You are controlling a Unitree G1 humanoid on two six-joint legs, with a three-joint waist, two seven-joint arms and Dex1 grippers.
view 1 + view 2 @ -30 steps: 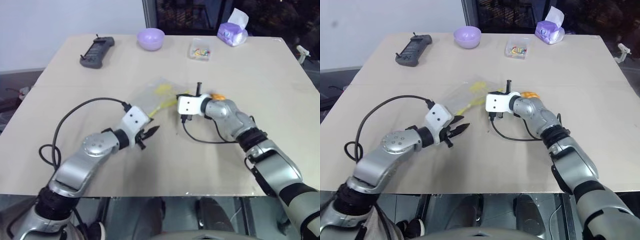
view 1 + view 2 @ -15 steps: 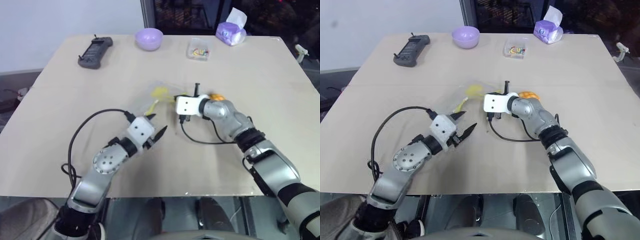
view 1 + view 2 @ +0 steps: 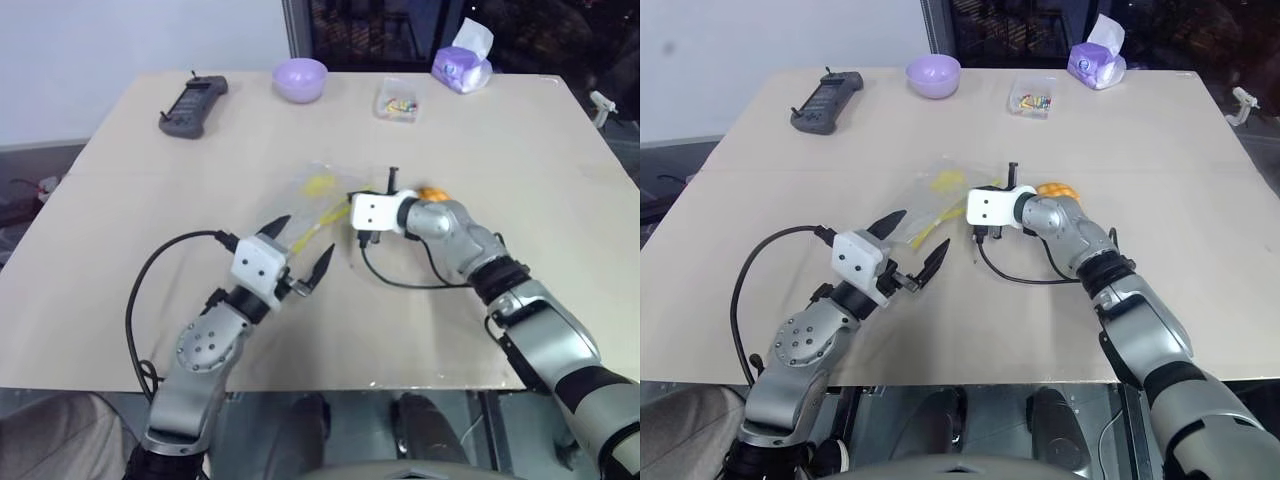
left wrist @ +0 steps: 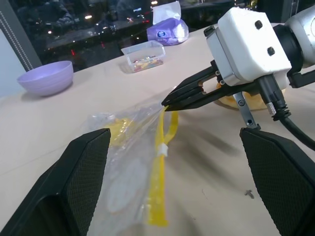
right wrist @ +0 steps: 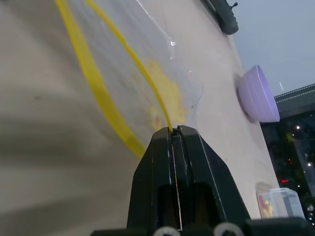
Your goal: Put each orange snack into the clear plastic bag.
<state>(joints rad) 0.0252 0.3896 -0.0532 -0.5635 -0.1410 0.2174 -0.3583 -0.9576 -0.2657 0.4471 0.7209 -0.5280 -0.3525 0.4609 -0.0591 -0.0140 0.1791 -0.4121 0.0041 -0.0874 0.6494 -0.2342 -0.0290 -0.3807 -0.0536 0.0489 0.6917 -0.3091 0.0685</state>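
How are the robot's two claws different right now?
The left gripper has its fingers spread wide apart, while the right gripper is pinched shut. The left gripper holds nothing and sits back from the clear plastic bag; the right gripper pinches the bag's yellow seal strip at one edge. Both have two black fingers on a white block.

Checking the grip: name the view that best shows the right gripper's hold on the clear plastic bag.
The right wrist view: the right gripper is shut on the clear plastic bag's yellow seal strip. The left wrist view shows it side-on; in the eye views the pinch is small.
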